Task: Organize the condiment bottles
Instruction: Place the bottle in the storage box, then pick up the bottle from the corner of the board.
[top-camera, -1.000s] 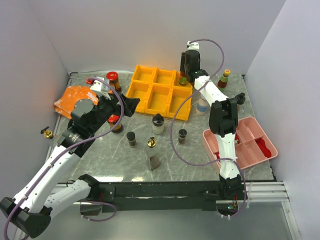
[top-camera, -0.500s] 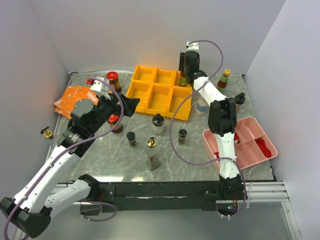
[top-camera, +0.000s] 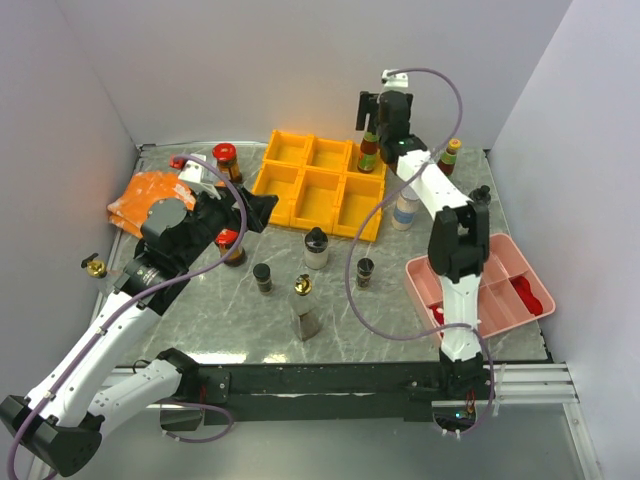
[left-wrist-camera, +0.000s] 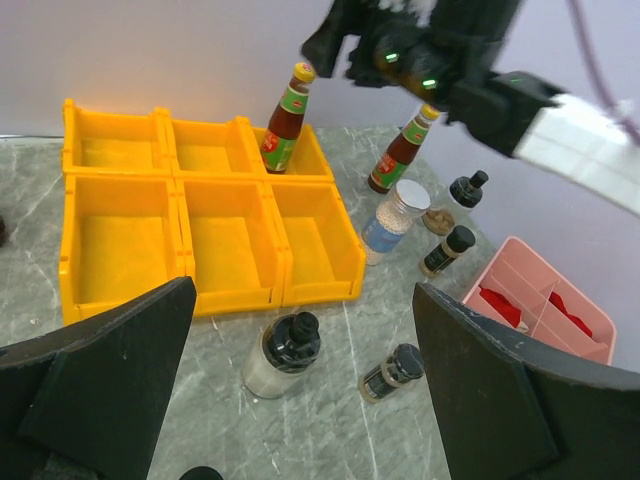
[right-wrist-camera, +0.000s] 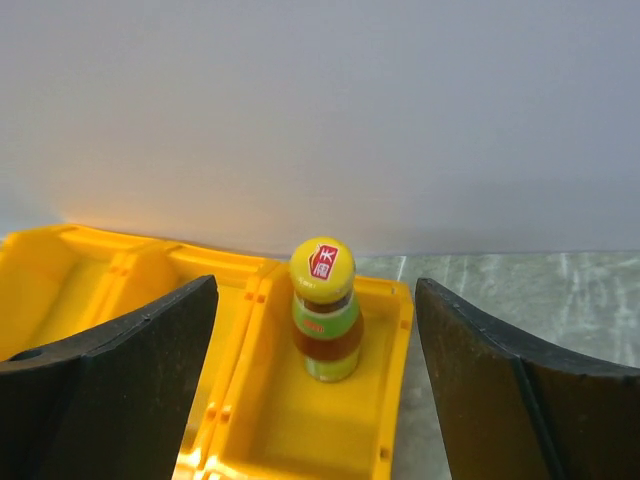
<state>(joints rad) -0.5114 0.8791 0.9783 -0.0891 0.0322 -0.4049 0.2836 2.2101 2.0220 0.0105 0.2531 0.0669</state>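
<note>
A sauce bottle with a yellow cap (right-wrist-camera: 325, 310) stands upright in the back right compartment of the yellow bin (top-camera: 320, 185). My right gripper (right-wrist-camera: 315, 290) hangs open above and behind it without touching it; from above the gripper (top-camera: 378, 125) sits over the bottle (top-camera: 368, 155). My left gripper (left-wrist-camera: 303, 300) is open and holds nothing, hovering left of the bin (top-camera: 262, 210). Below it on the table are a black-capped jar (left-wrist-camera: 285, 350) and a small dark bottle (left-wrist-camera: 392, 372). Several other condiment bottles stand around the bin, among them a second sauce bottle (top-camera: 448, 157) and a clear silver-capped one (top-camera: 405, 210).
A pink tray (top-camera: 440, 285) with red packets sits at the right. An orange cloth (top-camera: 150, 195) lies at the left, a red-capped jar (top-camera: 226, 160) behind it. A gold-capped bottle (top-camera: 303, 305) and a small black-capped one (top-camera: 263, 277) stand near the front. Walls close in on three sides.
My right gripper has opened, let go of the yellow-capped bottle in the back right compartment and risen away from it. The left arm has not moved.
</note>
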